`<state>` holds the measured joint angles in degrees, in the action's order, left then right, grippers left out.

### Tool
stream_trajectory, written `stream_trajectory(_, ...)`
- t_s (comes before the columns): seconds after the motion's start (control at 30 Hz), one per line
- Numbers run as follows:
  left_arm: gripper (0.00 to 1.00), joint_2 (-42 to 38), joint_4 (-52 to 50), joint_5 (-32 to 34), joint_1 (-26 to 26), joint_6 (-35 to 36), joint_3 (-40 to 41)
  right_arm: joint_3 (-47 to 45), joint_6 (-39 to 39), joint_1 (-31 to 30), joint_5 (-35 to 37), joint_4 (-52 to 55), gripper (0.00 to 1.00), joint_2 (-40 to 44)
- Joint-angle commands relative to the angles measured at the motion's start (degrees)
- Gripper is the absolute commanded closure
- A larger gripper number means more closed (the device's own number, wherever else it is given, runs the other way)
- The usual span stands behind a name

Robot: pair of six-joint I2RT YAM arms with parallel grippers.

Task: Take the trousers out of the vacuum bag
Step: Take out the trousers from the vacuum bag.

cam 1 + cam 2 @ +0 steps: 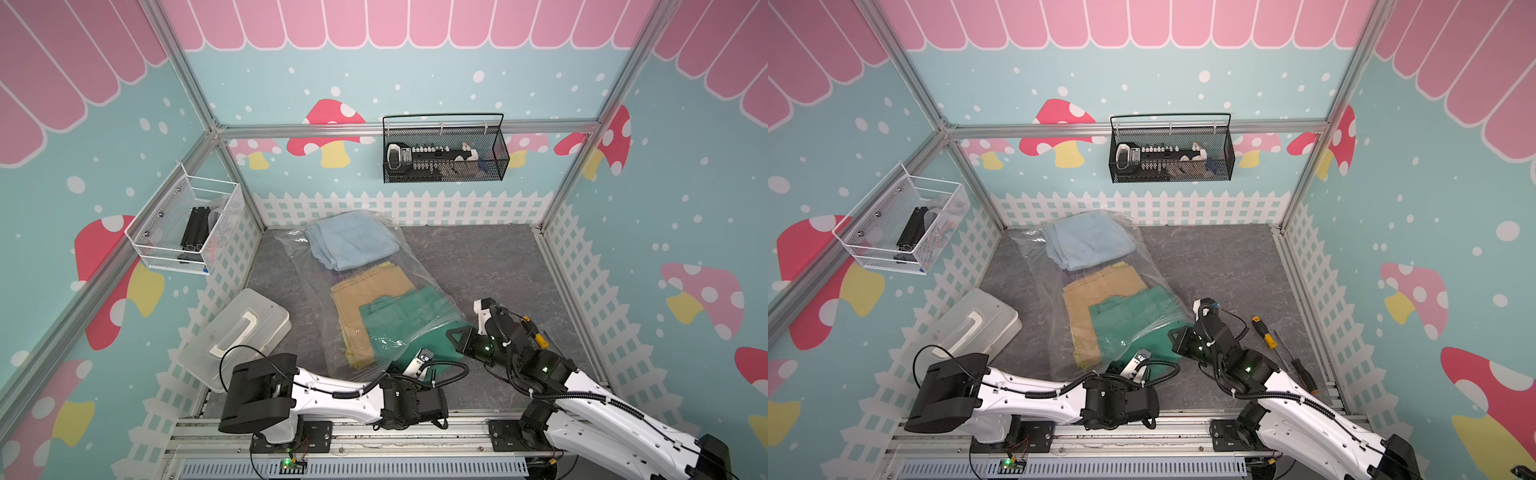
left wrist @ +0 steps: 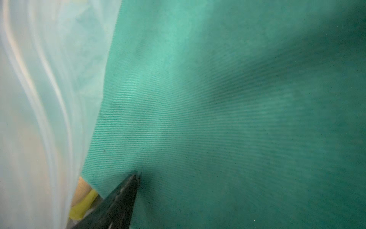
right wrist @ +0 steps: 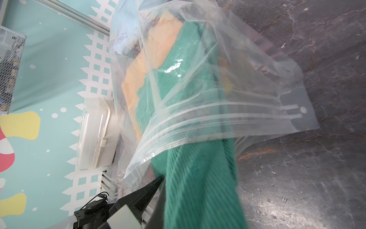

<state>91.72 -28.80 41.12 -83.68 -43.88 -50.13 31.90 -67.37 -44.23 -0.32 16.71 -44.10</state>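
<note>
The clear vacuum bag [image 1: 299, 266] [image 1: 1034, 266] lies on the grey floor, its ridged zip edge [image 3: 257, 117] toward the arms. Inside lie light blue trousers [image 1: 351, 241] at the far end, then tan trousers [image 1: 357, 299] over a yellow sliver [image 1: 388, 264]. The dark green trousers [image 1: 399, 320] [image 3: 198, 188] stick out of the bag's mouth. My right gripper [image 1: 457, 336] [image 1: 1179, 334] is shut on that green cloth just outside the mouth. My left gripper [image 1: 411, 361] is at the mouth too. One black finger [image 2: 124, 194] presses the green cloth [image 2: 217, 119]; the other is hidden.
A translucent box with a white handle [image 1: 235, 336] sits at the left, close to the bag. Two screwdrivers [image 1: 1264, 332] [image 1: 1296, 365] lie on the floor at the right by the right arm. A white wire basket [image 1: 187, 220] and a black mesh basket [image 1: 444, 149] hang on the walls.
</note>
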Motion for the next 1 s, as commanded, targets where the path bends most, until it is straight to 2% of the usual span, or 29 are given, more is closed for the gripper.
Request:
stream_trajectory(0.0,0.28,-0.4,-0.1,0.0,1.5,-1.8,1.5,1.9,-0.6,0.3,-0.2,-1.3,0.96,0.8)
stream_trajectory(0.17,0.39,-0.6,1.3,-1.5,2.5,-0.5,2.5,1.5,-0.5,0.3,-0.4,-1.3,0.96,0.7)
stream_trajectory(0.33,0.44,-0.3,1.5,-1.9,3.0,0.0,2.6,1.3,-0.6,0.3,-0.6,-1.4,0.96,0.9)
stream_trajectory(0.4,0.44,-0.2,1.5,-1.7,3.1,-0.1,2.8,1.2,-0.6,0.3,-0.6,-1.4,0.96,1.0)
stream_trajectory(0.5,0.36,-0.1,1.8,-2.1,3.5,-0.3,3.3,1.0,-0.7,0.3,-0.6,-1.4,0.96,1.1)
stream_trajectory(0.63,0.36,0.1,1.9,-2.2,3.8,-0.4,3.7,1.0,-0.6,0.3,-0.6,-1.4,0.96,1.0)
stream_trajectory(0.8,0.49,0.1,2.2,-2.4,4.2,-0.2,3.9,0.8,-0.6,0.3,-0.8,-1.6,0.96,1.0)
stream_trajectory(0.97,0.68,0.1,3.1,-2.9,4.6,0.4,4.1,1.0,-0.4,0.3,-0.9,-1.6,0.97,1.0)
